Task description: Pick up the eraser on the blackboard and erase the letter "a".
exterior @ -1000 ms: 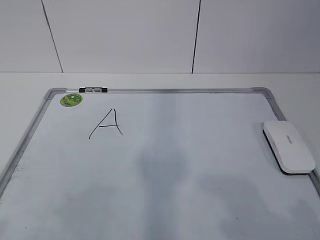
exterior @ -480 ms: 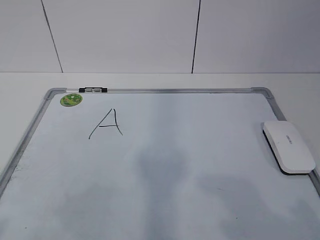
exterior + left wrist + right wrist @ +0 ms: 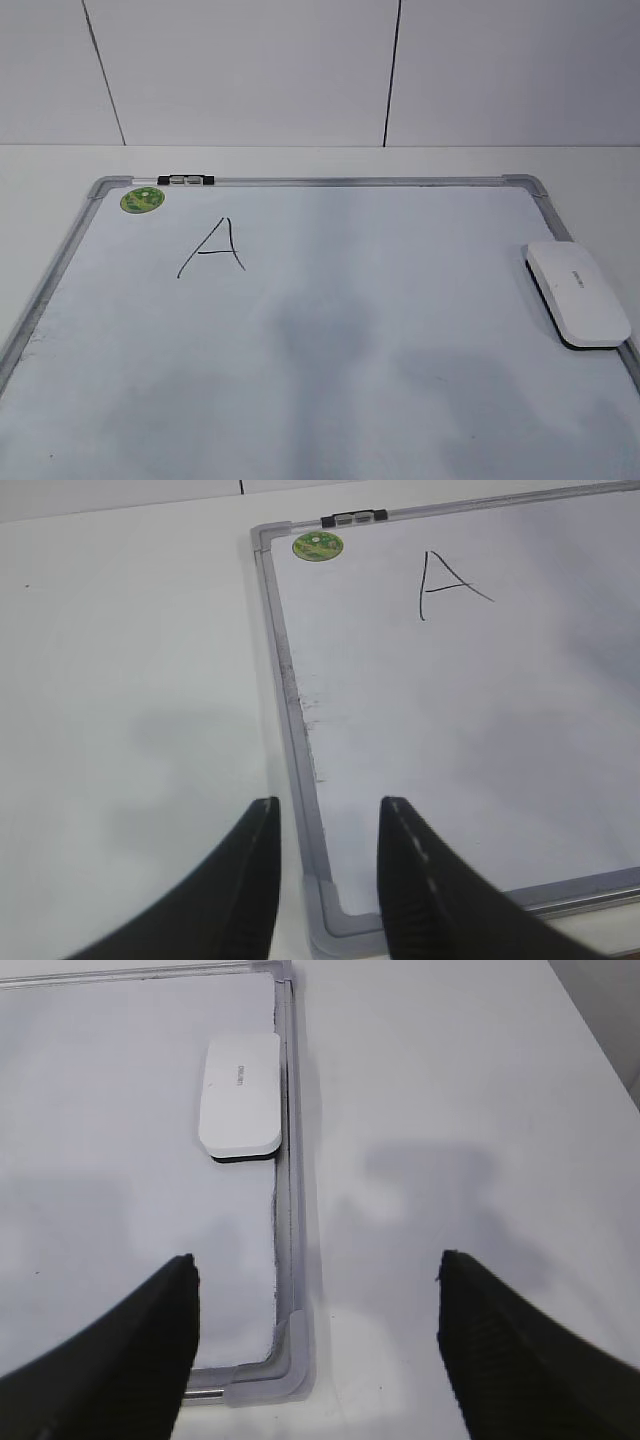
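Plain white surface [image 3: 60,165], matte, meets a white panelled wall at the back. Lying flat directly on it: the blackboard [image 3: 330,181], a white dry-erase board with silver frame and grey corner caps. Bare surface shows left of the board's frame in left wrist view and right of it in right wrist view, with soft grey shadows there.

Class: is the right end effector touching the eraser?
Apart. The right wrist view shows bare board between the open end effector and the eraser.
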You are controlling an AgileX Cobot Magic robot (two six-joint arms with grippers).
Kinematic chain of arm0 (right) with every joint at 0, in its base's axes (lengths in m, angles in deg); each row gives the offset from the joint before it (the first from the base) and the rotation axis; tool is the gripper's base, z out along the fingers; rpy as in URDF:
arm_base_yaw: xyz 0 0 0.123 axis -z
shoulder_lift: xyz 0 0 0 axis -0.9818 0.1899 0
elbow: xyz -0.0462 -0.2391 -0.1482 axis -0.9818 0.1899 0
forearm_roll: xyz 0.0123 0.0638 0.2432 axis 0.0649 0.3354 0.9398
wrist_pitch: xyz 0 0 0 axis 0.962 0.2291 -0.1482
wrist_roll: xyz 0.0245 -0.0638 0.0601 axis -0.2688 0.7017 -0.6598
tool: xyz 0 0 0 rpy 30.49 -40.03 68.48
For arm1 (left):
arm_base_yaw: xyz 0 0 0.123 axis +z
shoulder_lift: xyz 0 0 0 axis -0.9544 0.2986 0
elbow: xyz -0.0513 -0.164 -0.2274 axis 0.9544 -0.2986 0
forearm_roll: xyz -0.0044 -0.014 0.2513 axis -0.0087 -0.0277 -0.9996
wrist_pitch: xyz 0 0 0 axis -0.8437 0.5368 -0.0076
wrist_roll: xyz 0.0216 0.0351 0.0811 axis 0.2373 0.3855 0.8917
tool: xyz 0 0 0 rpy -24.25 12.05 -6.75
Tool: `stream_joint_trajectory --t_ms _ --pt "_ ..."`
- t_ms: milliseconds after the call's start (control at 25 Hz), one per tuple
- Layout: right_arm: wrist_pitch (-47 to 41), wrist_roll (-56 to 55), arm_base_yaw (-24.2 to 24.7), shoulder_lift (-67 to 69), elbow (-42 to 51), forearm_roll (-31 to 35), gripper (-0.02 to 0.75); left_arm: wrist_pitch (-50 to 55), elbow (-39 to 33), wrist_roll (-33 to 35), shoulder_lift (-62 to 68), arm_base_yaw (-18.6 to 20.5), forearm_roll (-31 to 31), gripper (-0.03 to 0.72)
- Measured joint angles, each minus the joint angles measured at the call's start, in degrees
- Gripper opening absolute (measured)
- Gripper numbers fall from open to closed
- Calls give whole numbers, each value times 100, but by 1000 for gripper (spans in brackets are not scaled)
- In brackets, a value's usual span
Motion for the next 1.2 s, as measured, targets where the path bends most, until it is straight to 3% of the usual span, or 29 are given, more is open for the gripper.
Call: stream_joint_trajectory --t_ms 1200 --pt "0 263 0 0 0 -48 593 -12 0 -327 0 0 -159 245"
